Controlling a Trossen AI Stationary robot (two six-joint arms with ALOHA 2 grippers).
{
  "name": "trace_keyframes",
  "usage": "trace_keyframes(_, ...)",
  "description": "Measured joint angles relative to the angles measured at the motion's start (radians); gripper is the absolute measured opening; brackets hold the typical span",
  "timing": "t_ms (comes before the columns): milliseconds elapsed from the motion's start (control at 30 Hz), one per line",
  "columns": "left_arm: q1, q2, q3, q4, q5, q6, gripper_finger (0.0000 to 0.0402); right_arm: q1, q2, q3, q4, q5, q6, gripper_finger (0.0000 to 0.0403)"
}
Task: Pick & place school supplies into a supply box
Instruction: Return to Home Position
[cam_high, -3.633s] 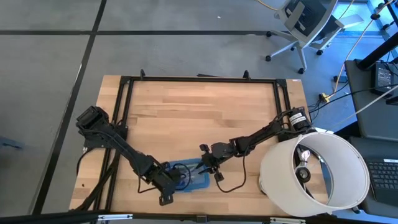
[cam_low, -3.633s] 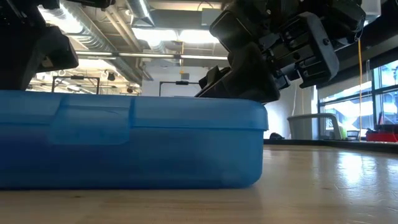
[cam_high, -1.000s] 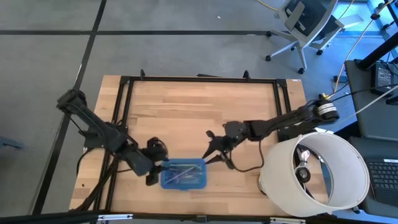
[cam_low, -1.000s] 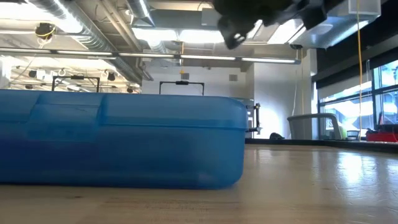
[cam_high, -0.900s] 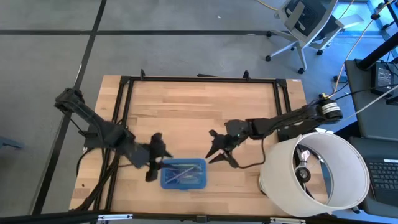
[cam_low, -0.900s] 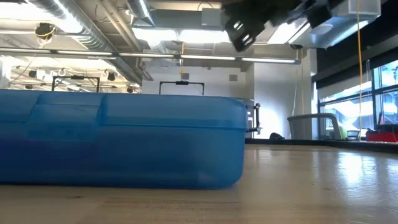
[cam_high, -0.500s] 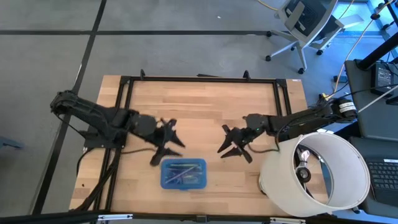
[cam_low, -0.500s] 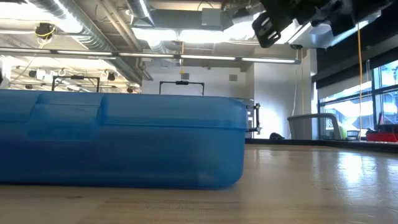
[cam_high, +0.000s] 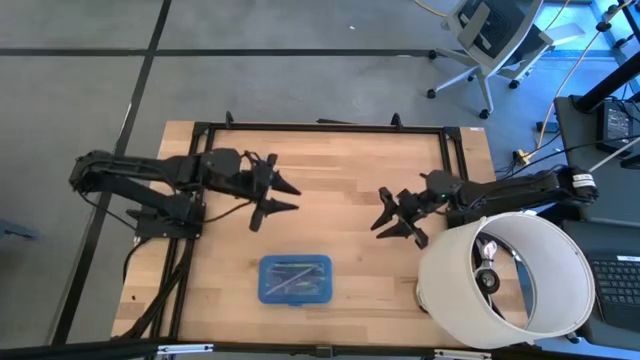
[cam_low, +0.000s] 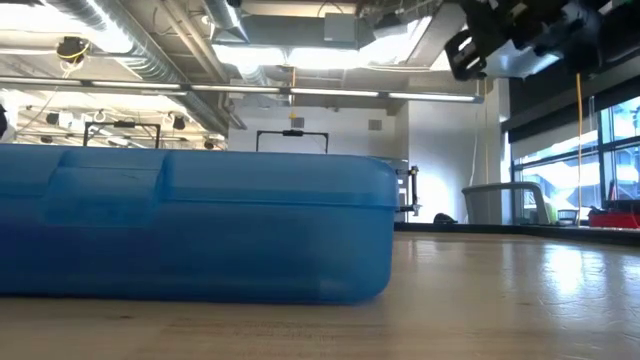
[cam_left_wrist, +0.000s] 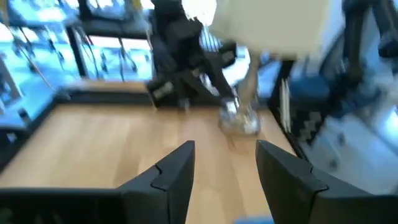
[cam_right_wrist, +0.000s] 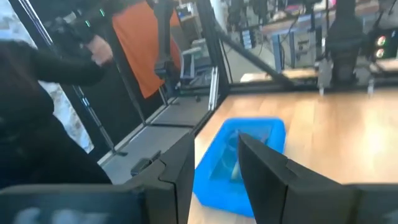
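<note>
Left end effector (cam_high: 285, 197) part open, empty | right end effector (cam_high: 388, 213) likewise | supply box (cam_high: 295, 279) shut | risk: right arm (cam_high: 510, 188) may clip white drum (cam_high: 520, 285) just beside it

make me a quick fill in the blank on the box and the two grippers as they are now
1. The blue supply box lies on the table with its lid ____.
2. The left gripper and the right gripper are both open and hold ____.
3. The large white drum stands at the table's edge beside the ____ arm.

Missing words: closed; nothing; right
</note>
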Motion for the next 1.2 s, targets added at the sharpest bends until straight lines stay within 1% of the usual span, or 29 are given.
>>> trace_keyframes(67, 0.031, -0.012, -0.079, 0.134, 0.0, -0.019, 0.0162, -0.006, -0.023, -0.001, 0.005, 0.0, 0.0, 0.0126)
trace_keyframes(100, 0.045, -0.02, -0.118, 0.172, 0.0, -0.031, 0.0162, -0.008, -0.037, -0.001, 0.001, 0.0, 0.0, 0.0126)
trace_keyframes(167, 0.072, -0.048, -0.189, 0.2, -0.001, -0.063, 0.0164, -0.012, -0.056, -0.001, 0.001, 0.001, -0.006, 0.0126)
trace_keyframes(233, 0.095, -0.102, -0.25, 0.203, -0.002, -0.093, 0.0166, -0.013, -0.069, -0.001, -0.004, 0.003, -0.022, 0.0126)
trace_keyframes(400, 0.146, -0.297, -0.404, 0.24, -0.038, -0.123, 0.0165, -0.023, -0.08, -0.001, -0.009, 0.005, -0.061, 0.0126)
trace_keyframes(533, 0.185, -0.477, -0.517, 0.29, -0.022, -0.133, 0.0162, -0.069, -0.08, -0.001, -0.009, 0.002, -0.052, 0.0126)
trace_keyframes(733, 0.241, -0.72, -0.648, 0.238, 0.004, -0.158, 0.0165, -0.146, -0.085, 0.0, -0.009, -0.004, -0.03, 0.0126)
trace_keyframes(933, 0.29, -0.942, -0.717, 0.054, 0.006, -0.161, 0.0164, -0.224, -0.085, 0.0, 0.006, -0.004, 0.014, 0.0126)
trace_keyframes(1033, 0.31, -1.047, -0.751, 0.012, 0.008, -0.17, 0.0162, -0.255, -0.085, 0.0, 0.018, 0.011, 0.049, 0.0126)
trace_keyframes(1067, 0.315, -1.076, -0.761, -0.001, 0.008, -0.169, 0.0162, -0.264, -0.085, 0.0, 0.02, 0.02, 0.052, 0.0126)
trace_keyframes(1167, 0.329, -1.079, -0.783, -0.043, 0.013, -0.158, 0.0164, -0.292, -0.085, 0.0, 0.022, 0.039, 0.057, 0.0126)
trace_keyframes(1200, 0.332, -1.072, -0.787, -0.03, 0.021, -0.152, 0.0164, -0.301, -0.085, 0.0, 0.027, 0.04, 0.062, 0.0126)
